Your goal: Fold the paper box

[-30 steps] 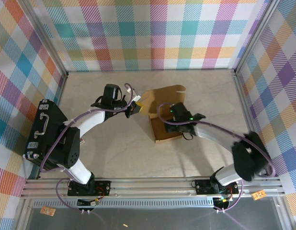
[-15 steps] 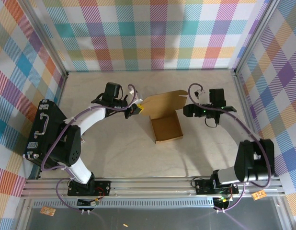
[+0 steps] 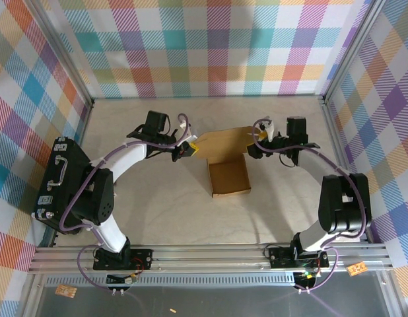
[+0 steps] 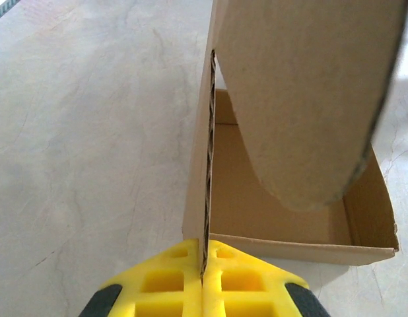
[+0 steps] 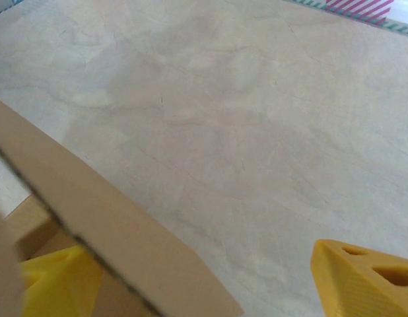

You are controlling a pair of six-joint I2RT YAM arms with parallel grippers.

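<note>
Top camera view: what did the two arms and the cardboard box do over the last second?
The right claw left the tray of the paper box and swung to the right end of its raised lid flap, jaws open astride that edge. The left claw stayed shut on the flap's left end; the tray did not shift.
</note>
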